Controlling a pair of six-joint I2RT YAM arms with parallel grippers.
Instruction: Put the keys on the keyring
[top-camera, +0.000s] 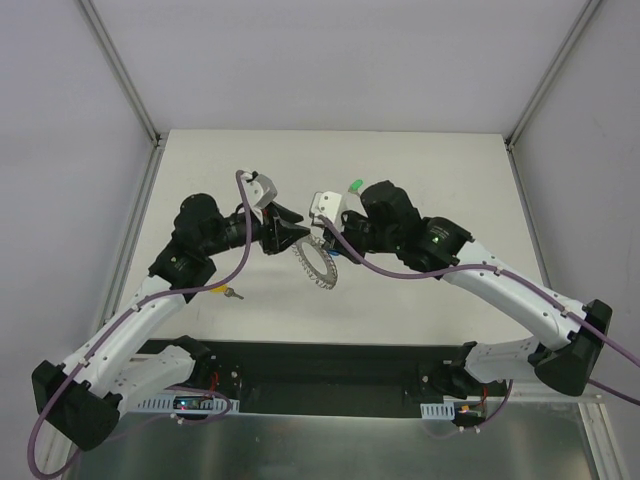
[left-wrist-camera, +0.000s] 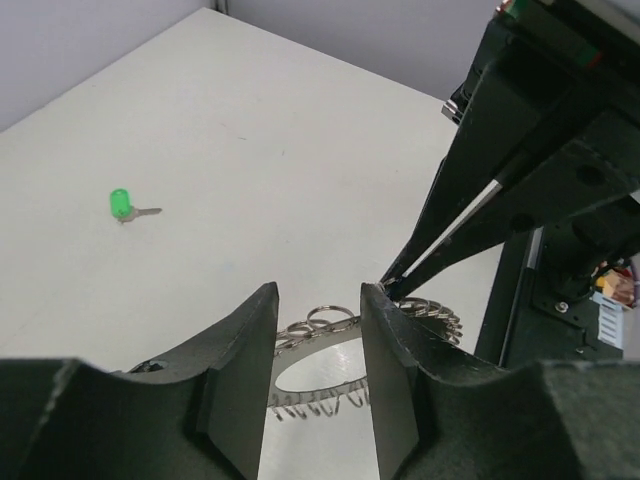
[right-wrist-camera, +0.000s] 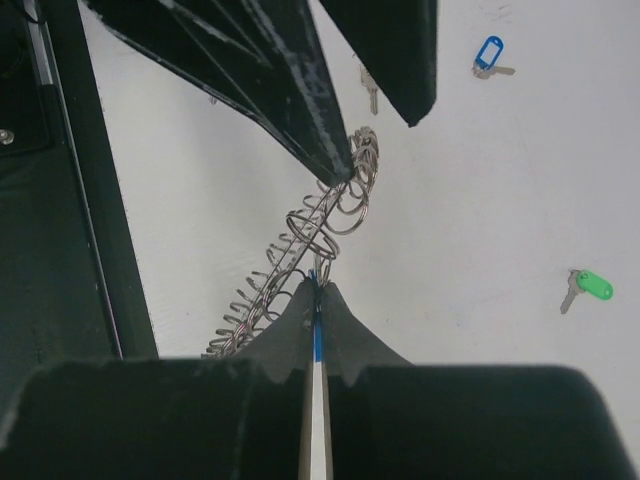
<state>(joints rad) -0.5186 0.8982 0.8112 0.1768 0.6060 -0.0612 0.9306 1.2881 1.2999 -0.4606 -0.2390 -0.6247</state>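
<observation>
The keyring (top-camera: 318, 265) hangs tilted off the table between my two grippers. My right gripper holds it. In the left wrist view the ring (left-wrist-camera: 300, 338) spans the gap between the parted fingers (left-wrist-camera: 318, 290). My right gripper (top-camera: 323, 238) is shut on the solid-blue key (right-wrist-camera: 317, 340), seen as a thin blue sliver between its pads. Its tip (right-wrist-camera: 318, 285) touches the wire loops of the ring (right-wrist-camera: 290, 240). A green key (top-camera: 354, 186) lies behind the right gripper and also shows in both wrist views (left-wrist-camera: 120, 204) (right-wrist-camera: 592, 287).
A pale-blue key (right-wrist-camera: 487, 55) lies on the table beyond the left gripper's fingers. A yellow key (top-camera: 228, 292) lies under the left arm. The right gripper's fingers (left-wrist-camera: 470, 220) cross the left wrist view. A black base strip (top-camera: 320, 365) runs along the near edge.
</observation>
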